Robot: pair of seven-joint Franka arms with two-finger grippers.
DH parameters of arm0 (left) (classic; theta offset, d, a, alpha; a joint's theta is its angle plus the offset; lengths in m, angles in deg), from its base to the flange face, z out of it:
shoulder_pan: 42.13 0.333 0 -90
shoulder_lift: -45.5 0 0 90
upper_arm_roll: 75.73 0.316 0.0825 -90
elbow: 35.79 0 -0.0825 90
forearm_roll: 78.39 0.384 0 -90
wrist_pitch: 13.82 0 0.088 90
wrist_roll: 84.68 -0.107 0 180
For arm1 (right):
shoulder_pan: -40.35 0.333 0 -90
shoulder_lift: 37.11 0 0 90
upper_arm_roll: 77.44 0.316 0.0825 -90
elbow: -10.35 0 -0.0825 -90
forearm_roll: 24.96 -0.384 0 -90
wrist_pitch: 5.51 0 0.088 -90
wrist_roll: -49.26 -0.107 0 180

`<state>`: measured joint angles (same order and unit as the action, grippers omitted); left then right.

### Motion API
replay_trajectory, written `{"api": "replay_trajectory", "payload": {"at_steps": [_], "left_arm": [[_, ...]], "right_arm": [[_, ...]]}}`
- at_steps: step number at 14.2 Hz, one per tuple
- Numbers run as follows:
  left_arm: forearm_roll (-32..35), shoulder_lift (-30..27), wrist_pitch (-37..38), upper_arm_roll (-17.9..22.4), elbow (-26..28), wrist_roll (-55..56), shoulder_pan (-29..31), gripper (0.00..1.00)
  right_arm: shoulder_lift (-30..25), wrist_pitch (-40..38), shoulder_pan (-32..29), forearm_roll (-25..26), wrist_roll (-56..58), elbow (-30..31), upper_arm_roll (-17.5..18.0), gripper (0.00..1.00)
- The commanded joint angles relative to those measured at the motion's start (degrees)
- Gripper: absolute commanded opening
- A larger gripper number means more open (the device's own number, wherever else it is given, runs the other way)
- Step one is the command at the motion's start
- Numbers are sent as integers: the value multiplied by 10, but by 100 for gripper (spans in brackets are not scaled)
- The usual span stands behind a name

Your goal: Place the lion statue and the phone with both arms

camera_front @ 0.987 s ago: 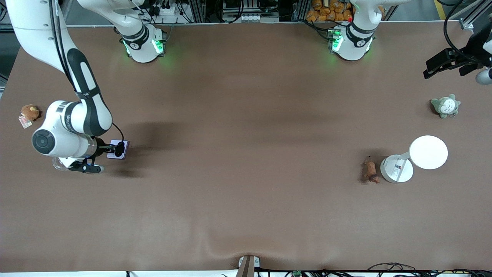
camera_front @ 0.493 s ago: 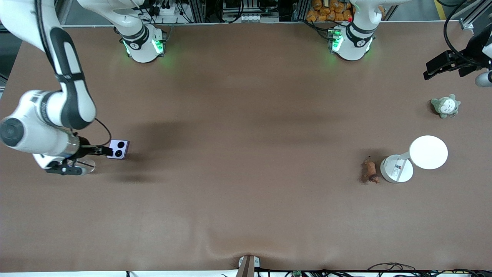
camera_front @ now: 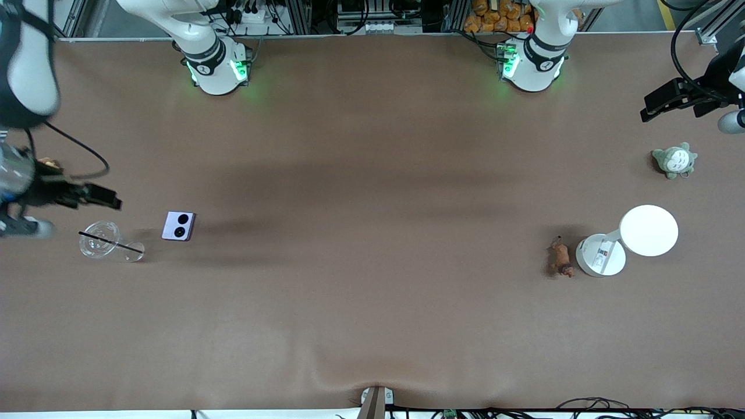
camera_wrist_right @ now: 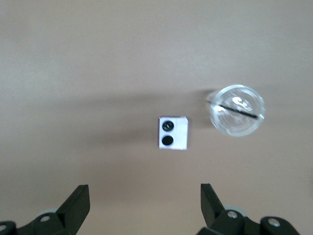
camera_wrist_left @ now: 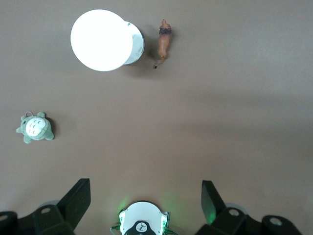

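The lavender-pink phone (camera_front: 178,226) (camera_wrist_right: 173,132) lies flat on the table toward the right arm's end, its two black camera circles facing up. My right gripper (camera_front: 103,197) (camera_wrist_right: 144,191) hangs open and empty over the table near that end, apart from the phone. The small reddish-brown lion statue (camera_front: 560,258) (camera_wrist_left: 164,41) lies on the table toward the left arm's end, beside a white lamp base. My left gripper (camera_front: 660,105) (camera_wrist_left: 146,183) is open and empty, high over the table's edge at the left arm's end.
A clear cup with a black straw (camera_front: 108,244) (camera_wrist_right: 237,110) stands beside the phone. A white lamp with a round head (camera_front: 649,230) (camera_wrist_left: 100,39) stands by the lion statue. A grey-green plush (camera_front: 674,160) (camera_wrist_left: 35,127) sits farther from the front camera than the lamp.
My right gripper has pulled away from the phone toward the right arm's end of the table, uncovering the cup. The phone stays where it was. The left arm has hardly moved.
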<state>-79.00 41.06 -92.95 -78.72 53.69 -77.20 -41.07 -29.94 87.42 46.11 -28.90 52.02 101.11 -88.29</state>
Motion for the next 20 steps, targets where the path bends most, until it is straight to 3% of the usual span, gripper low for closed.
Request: {"api": "replay_trajectory", "payload": {"at_steps": [1, 4, 10, 20], "left_arm": [[-7, -7, 4, -1, 3, -13, 5, 100], [-7, -8, 5, -1, 3, -14, 5, 100], [-8, -5, 4, -1, 0, -13, 4, 100], [-6, -5, 4, -1, -14, -10, 4, 100]], "right_arm": [[-63, -55, -19, 22, 1, 15, 25, 100], [-85, -74, -59, 22, -6, 14, 70, 100], [-88, -150, -65, 22, -72, -32, 72, 100], [-95, -144, -63, 25, -63, -34, 72, 100]]}}
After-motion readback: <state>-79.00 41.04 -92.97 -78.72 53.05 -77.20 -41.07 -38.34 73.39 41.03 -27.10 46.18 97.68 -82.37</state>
